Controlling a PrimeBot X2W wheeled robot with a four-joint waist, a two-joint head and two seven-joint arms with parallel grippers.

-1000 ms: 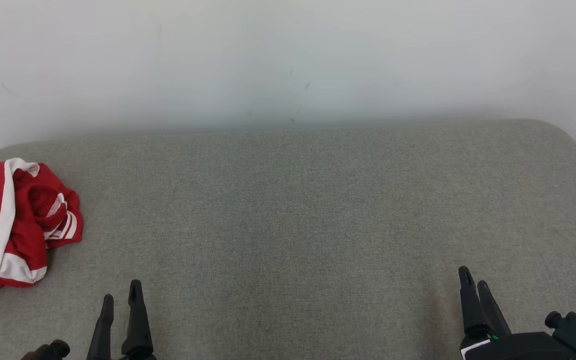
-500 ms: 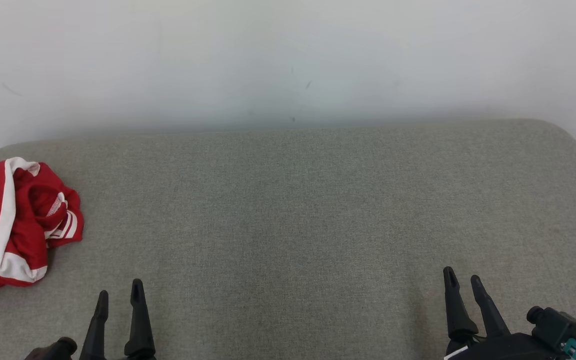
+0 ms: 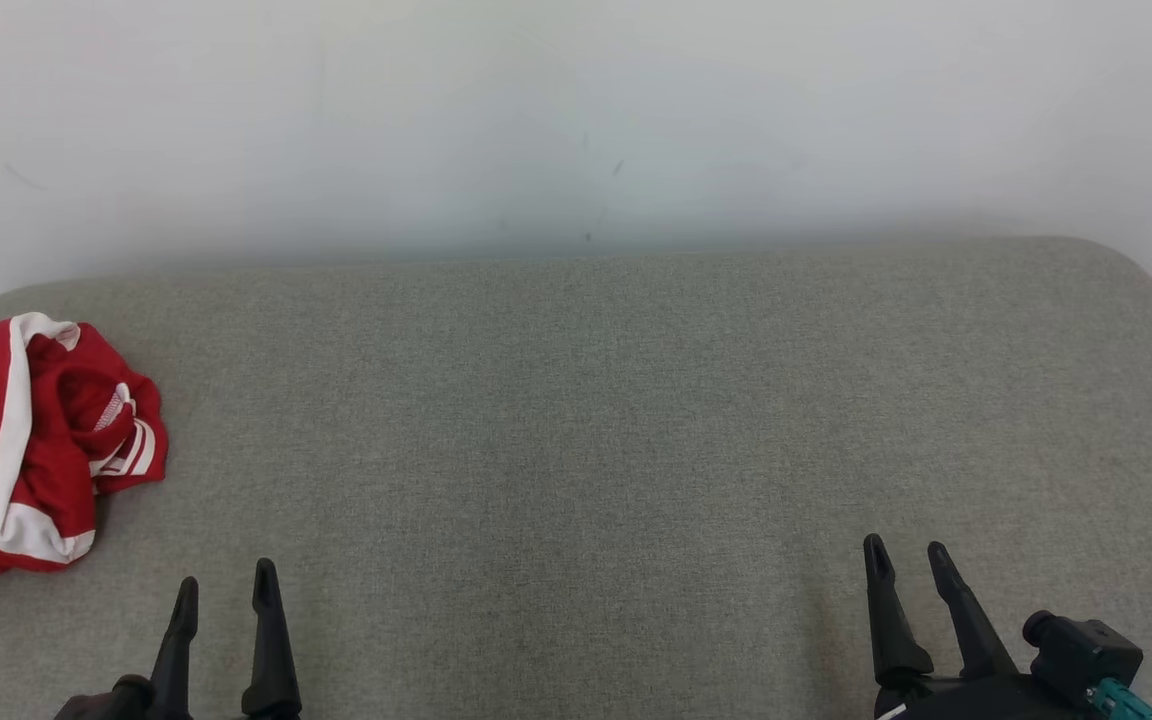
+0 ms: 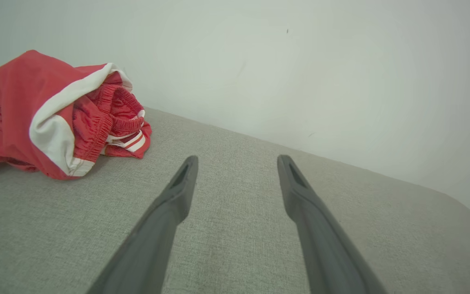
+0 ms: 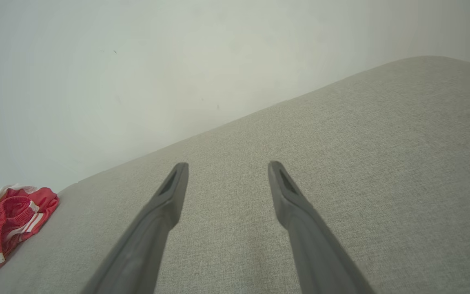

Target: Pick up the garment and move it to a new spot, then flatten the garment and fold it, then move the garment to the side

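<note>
A grey cushioned surface (image 3: 576, 420) runs up to a plain white wall. The left gripper (image 3: 225, 578) and the right gripper (image 3: 905, 550) both have their two dark fingers spread apart and empty, hovering well above the fabric.

Over the last second the right gripper has drifted toward the left gripper and turned at the wrist, so its fingers now show side by side. The left gripper has slipped a little back and outward. The garment has not moved. The pickup has probably not begun, as neither arm has closed much of the gap yet.

The garment (image 3: 36, 450), red shorts with white trim, lies crumpled beyond and outward of the left fingers, apart from them and well apart from the right fingers. Part of it runs past the edge of the head view. Its visible long axis runs roughly parallel to the left fingers, near to far. The gathered elastic waistband bulges toward the fingers' side.
</note>
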